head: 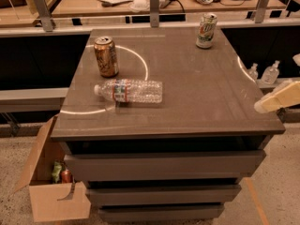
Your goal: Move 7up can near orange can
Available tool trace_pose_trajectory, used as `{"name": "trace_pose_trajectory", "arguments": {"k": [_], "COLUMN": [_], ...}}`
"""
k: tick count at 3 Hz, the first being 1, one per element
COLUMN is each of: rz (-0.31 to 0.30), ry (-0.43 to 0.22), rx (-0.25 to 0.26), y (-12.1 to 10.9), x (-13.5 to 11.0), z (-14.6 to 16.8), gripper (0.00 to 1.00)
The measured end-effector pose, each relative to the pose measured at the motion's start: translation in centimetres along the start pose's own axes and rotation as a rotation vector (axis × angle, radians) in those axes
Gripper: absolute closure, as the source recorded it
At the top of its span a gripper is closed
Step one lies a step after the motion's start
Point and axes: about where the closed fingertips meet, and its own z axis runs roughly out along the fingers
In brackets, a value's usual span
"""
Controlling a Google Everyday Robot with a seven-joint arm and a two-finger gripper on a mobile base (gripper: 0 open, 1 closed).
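Observation:
The 7up can (206, 30) stands upright at the far right corner of the grey table top (201, 93). The orange can (106, 56) stands upright at the far left of the table. My gripper (280, 97) shows at the right edge of the view as pale cream fingers, off the table's right side and level with its front right corner. It is well short of the 7up can and holds nothing I can see.
A clear plastic bottle (129, 91) lies on its side just in front of the orange can. An open cardboard box (51, 182) sits on the floor at the left. A railing and desks run behind the table. Two small bottles (262, 72) stand at the right.

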Motion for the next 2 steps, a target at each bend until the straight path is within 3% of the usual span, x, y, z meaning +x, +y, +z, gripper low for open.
{"name": "trace_pose_trajectory", "arguments": {"k": [1, 2], "rz": [0.075, 0.13], "ry": [-0.131, -0.306], "rx": [0.058, 0.101], "y": [-4.6, -11.2], "x": [0.2, -2.2], "z": [1.6, 3.3], "gripper": [0.0, 0.0]}}
